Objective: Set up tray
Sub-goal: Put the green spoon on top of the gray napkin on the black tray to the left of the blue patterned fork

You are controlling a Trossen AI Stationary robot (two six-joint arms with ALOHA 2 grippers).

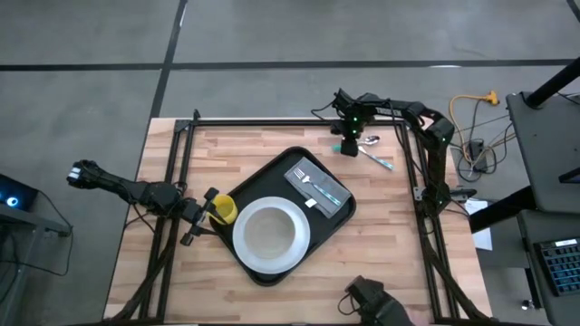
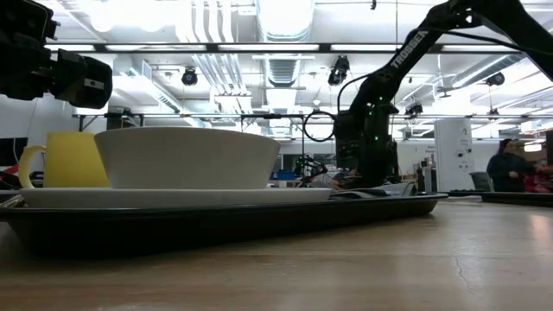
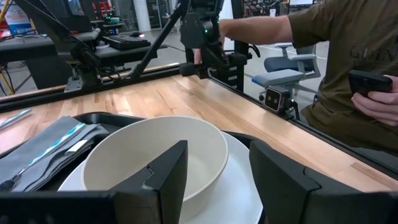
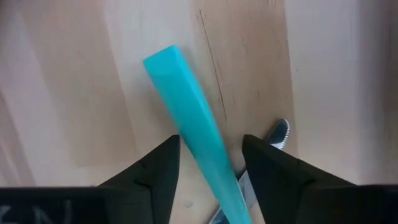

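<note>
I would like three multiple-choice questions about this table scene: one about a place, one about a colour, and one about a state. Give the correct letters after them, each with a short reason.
1. Where does the yellow mug stand?
A. at the tray's edge on the left arm's side, beside the white bowl
B. on the bare wood near the right arm
C. on the grey napkin

2. What colour is the handle between the fingers of the right gripper?
A. red
B. turquoise
C. black

3. How is the left gripper?
A. shut on the bowl
B. shut on the mug
C. open, holding nothing

Answers:
1 A: the high view shows the mug beside the bowl at that edge.
2 B: the right wrist view shows a turquoise handle between the fingers.
3 C: the left wrist view shows its fingers apart, with nothing between them.
</note>
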